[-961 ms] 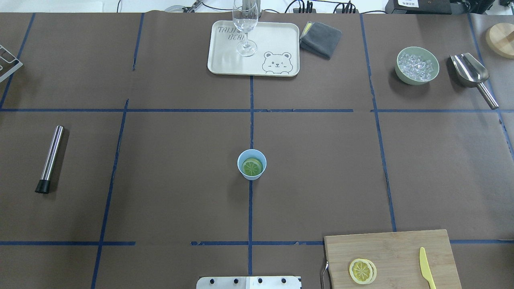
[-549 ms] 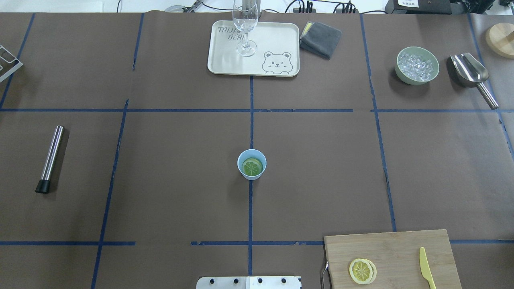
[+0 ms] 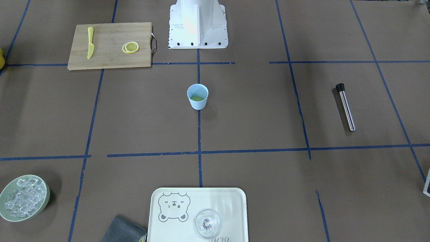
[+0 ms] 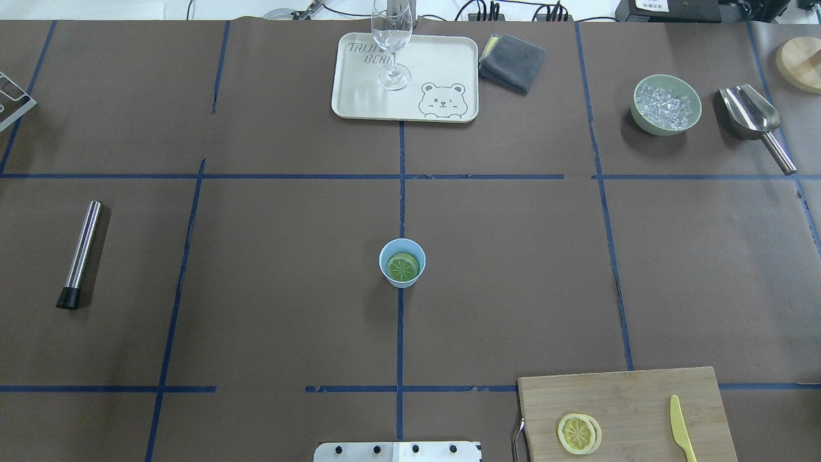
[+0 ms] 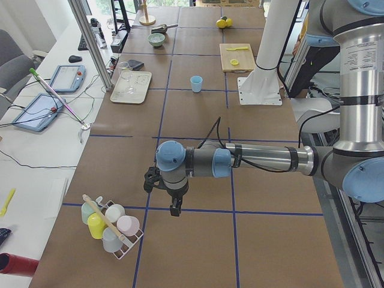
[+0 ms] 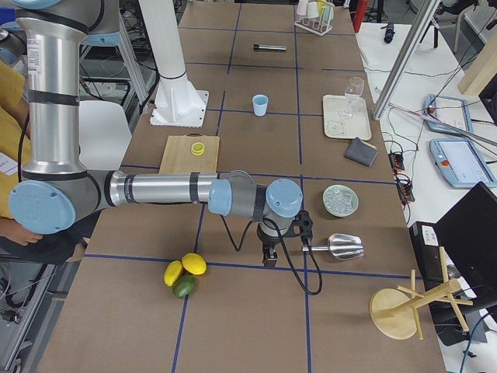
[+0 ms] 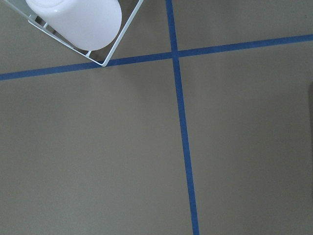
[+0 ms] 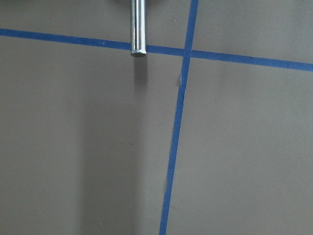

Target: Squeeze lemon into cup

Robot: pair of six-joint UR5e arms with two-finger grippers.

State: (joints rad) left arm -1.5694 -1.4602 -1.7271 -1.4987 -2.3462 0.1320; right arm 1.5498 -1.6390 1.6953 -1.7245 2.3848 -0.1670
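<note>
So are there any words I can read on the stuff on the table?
"TAIJI" or "TRIJI" (the second letter is unclear): top line on the cream tray, the one with the bear drawing.
"BCH": the line under it on the same tray. Its end hides behind the wine glass.
The white label on the black box at the far edge is too small to read.
Nothing else shows words.

Tray (image 4: 359, 90) with wine glass (image 4: 392, 38), grey cloth (image 4: 513, 63), ice bowl (image 4: 664, 132), scoop (image 4: 749, 112), cutting board (image 4: 628, 398), knife (image 4: 681, 428)
</note>
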